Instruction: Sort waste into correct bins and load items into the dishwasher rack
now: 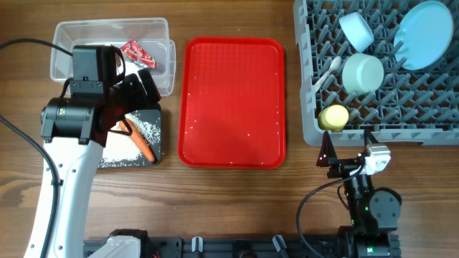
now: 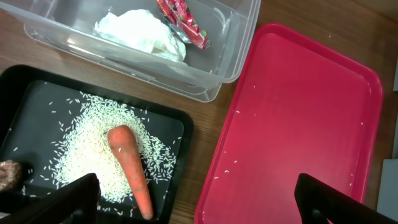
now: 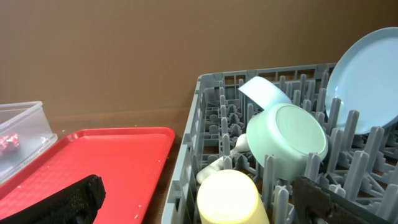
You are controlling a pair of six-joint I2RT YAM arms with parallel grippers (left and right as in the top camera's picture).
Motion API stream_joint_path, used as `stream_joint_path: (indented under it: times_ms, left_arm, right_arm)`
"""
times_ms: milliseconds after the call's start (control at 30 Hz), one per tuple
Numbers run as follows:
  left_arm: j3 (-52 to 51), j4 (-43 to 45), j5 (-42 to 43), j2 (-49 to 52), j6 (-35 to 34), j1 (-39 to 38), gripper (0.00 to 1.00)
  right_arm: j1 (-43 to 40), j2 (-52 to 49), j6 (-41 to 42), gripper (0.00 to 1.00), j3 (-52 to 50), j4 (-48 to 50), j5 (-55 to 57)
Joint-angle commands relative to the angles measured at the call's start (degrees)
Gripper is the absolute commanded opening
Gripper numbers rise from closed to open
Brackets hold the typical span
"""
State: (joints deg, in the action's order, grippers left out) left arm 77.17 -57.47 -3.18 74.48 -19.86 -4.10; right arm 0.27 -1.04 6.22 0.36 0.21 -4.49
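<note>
The clear tub (image 1: 111, 32) holds the red wrapper (image 2: 183, 22) and the crumpled white napkin (image 2: 140, 31). The black tray (image 2: 25, 81) in front of it holds the orange carrot (image 2: 130, 168), loose rice (image 2: 87, 143) and the brown scrap (image 2: 9, 174). My left gripper (image 2: 199, 208) is open and empty above the gap between the black tray and the red tray. The grey rack (image 1: 308, 107) holds the blue plate (image 1: 423, 32), blue bowl (image 1: 356, 30), mint bowl (image 1: 362, 72), yellow cup (image 1: 333, 117) and white spoon (image 1: 326, 72). My right gripper (image 1: 348, 154) is open and empty just in front of the rack.
The flat red serving tray (image 1: 233, 100) lies in the middle with a few rice grains scattered on it. The left arm's body covers part of the clear tub and the black tray in the overhead view.
</note>
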Motion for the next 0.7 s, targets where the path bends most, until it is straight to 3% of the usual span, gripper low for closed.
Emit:
stream_joint_path:
  times_ms: [0, 233, 333, 367, 433, 533, 667]
  left_arm:
    - [0.4, 0.2, -0.5, 0.1, -0.5, 0.3, 1.0]
    - [0.4, 1.0, 0.4, 0.1, -0.1, 0.1, 1.0]
    - [-5.6, 21.7, 2.5, -3.9, 0.2, -0.8, 1.0]
    - [-13.7, 35.3, 3.4, -8.9, 0.1, -1.0, 1.0]
    - [-25.2, 48.5, 3.4, -16.2, 0.1, -0.1, 1.0]
    - [-41.7, 57.5, 3.4, -29.9, 0.0, 3.0, 1.0]
    - [-56.0, 60.1, 3.2, -47.0, 0.1, 5.8, 1.0]
  right_arm:
    - [-0.3, 0.8, 0.2, 1.0, -0.1, 0.2, -0.9]
    - [-0.3, 0.8, 0.2, 1.0, -0.1, 0.2, -0.9]
    - [-0.3, 0.8, 0.2, 1.0, -0.1, 0.2, -0.9]
    - [-0.3, 0.8, 0.2, 1.0, -0.1, 0.2, -0.9]
    - [-0.3, 0.8, 0.2, 1.0, -0.1, 0.2, -0.9]
    - [-0.3, 0.8, 0.2, 1.0, -0.1, 0.2, -0.9]
    - [-0.3, 0.8, 0.2, 1.0, -0.1, 0.2, -0.9]
